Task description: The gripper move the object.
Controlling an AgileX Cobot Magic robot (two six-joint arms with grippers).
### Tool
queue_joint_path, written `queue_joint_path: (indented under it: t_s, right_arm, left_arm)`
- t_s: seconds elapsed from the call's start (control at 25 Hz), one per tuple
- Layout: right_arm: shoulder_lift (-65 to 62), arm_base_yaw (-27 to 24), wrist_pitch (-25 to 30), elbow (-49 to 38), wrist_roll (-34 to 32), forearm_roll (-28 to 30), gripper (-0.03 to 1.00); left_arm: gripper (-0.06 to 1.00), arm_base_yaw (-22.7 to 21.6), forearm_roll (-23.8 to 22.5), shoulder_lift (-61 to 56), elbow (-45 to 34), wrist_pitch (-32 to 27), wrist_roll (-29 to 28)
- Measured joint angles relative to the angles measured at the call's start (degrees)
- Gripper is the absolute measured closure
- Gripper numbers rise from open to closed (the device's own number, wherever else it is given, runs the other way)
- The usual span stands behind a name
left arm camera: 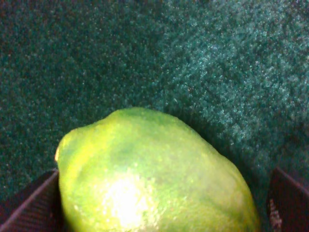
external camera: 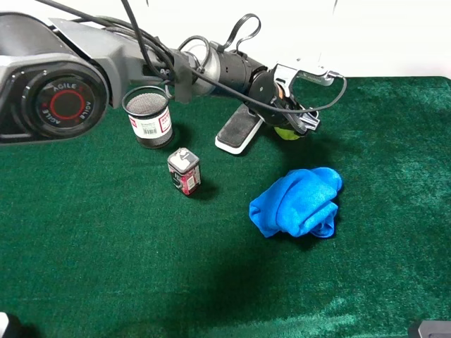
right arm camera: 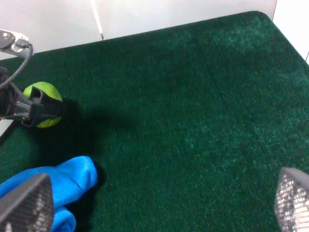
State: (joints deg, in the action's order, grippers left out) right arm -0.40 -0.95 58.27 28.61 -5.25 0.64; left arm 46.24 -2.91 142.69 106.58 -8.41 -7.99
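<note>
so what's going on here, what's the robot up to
The left gripper is at a lime lying on the green mat, with a finger on either side of it. The left wrist view shows a gap on one side, so the fruit does not look clamped yet. The right gripper hangs open over bare mat, holding nothing. A blue cloth lies close by, untouched.

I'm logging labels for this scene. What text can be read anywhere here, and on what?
"AGILE": printed on the ring of the arm joint.
White barcode label on the mesh cup: print too small to read.
Red label on the small tin: too blurred to read.
Wrist views: no text.
</note>
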Motion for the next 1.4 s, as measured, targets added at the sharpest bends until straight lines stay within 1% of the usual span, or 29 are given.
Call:
queue_joint_path:
  t_s: [0.4,0.52,0.68,0.8,1.08,1.4]
  right_arm:
    - [0.0,0.0,0.0,0.0,0.0,0.0,0.27]
    - [0.0,0.0,-0.1,0.0,0.0,-0.1,0.27]
    - [0.0,0.0,-0.1,0.0,0.0,-0.1,0.27]
    - [0.0,0.0,-0.1,0.0,0.0,-0.1,0.27]
    - [0.0,0.0,-0.1,0.0,0.0,-0.2,0.27]
    - [0.0,0.0,-0.2,0.0,0.0,-0.2,0.27]
  left_arm:
    - [0.10,0.0,0.0,-0.6,0.0,-0.2,0.0]
    - [0.10,0.0,-0.1,-1.9,0.0,-1.2,0.1]
    - [0.10,0.0,-0.1,-4.7,0.0,-4.2,1.1]
    - [0.10,0.0,-0.1,-6.6,0.2,-7.7,2.7]
    - [0.10,0.0,-0.1,-12.8,0.2,-18.6,4.3]
    - [0.10,0.0,-0.2,-20.7,0.2,-33.3,5.9]
